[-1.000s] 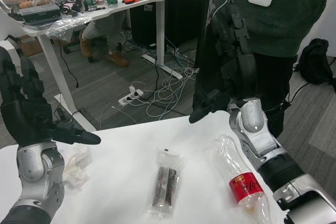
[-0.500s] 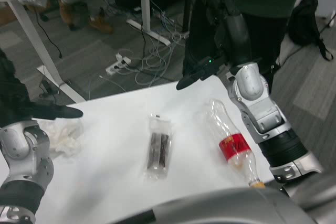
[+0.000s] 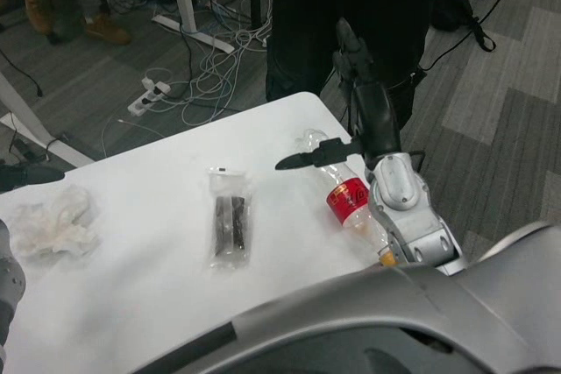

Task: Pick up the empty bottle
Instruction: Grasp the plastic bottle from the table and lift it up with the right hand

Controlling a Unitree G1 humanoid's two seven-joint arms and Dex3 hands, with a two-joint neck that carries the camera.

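Item: empty bottle (image 3: 349, 196), clear plastic with a red label, lying on its side right of centre frame, near the right edge of the white table (image 3: 158, 295).

Axis: long axis runs from upper left to lower right. Orange cap end points to lower right, toward me; base points to upper left.

My right hand (image 3: 361, 120): raised above the bottle, fingers spread, grasping nothing, thumb reaching out left over the base end.

My left hand (image 3: 19, 174): barely showing at the left frame edge; I cannot tell how its fingers lie.

Risks, as I judge them: a round, light bottle may roll or skid off the near table edge if my fingers nudge it before closing. Thin plastic may crumple and squirt out under a hard squeeze.

Also present: a sealed packet (image 3: 229, 221) at centre, crumpled tissue (image 3: 53, 222) at left, a person (image 3: 351, 6) standing beyond the table.
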